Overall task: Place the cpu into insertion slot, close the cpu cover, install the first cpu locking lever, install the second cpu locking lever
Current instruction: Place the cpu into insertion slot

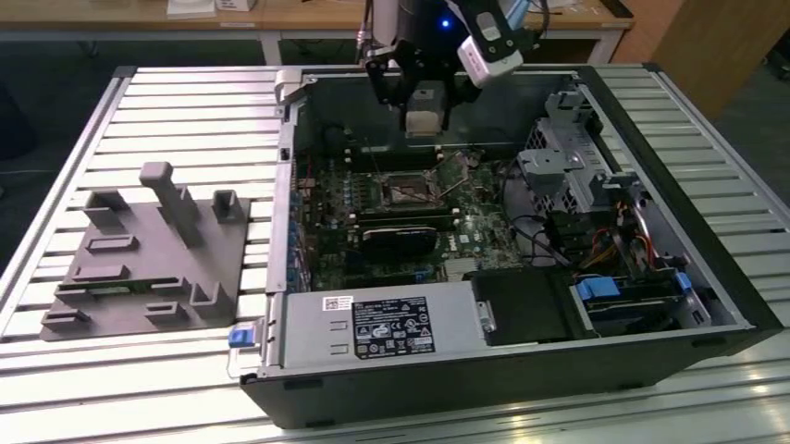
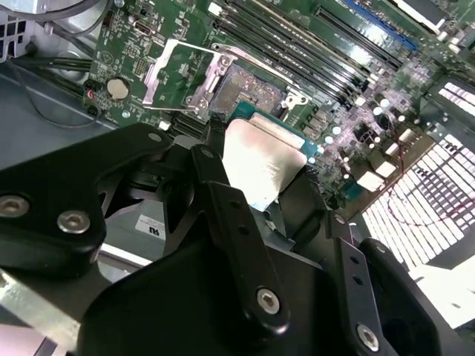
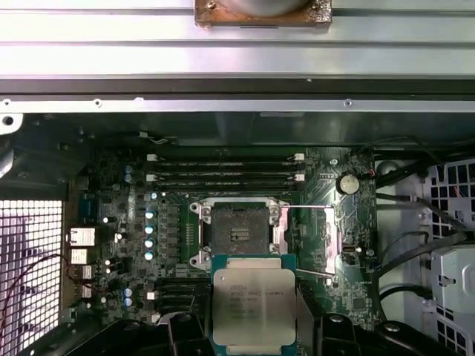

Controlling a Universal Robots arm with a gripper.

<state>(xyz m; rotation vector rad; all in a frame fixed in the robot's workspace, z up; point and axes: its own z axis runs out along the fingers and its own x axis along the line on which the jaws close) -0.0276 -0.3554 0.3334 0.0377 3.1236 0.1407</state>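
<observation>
Slatted table, one cpu in fingers; one insertion slot

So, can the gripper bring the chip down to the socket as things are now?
Probably yes: the gripper holds the chip near the bare socket, the cover is swung open, and nothing lies between.

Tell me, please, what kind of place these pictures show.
Probably a robotics lab or workshop: an open computer case lies on a slatted metal table, the arm's end effector holds the cpu over its green board, and wooden benches stand behind.
</observation>
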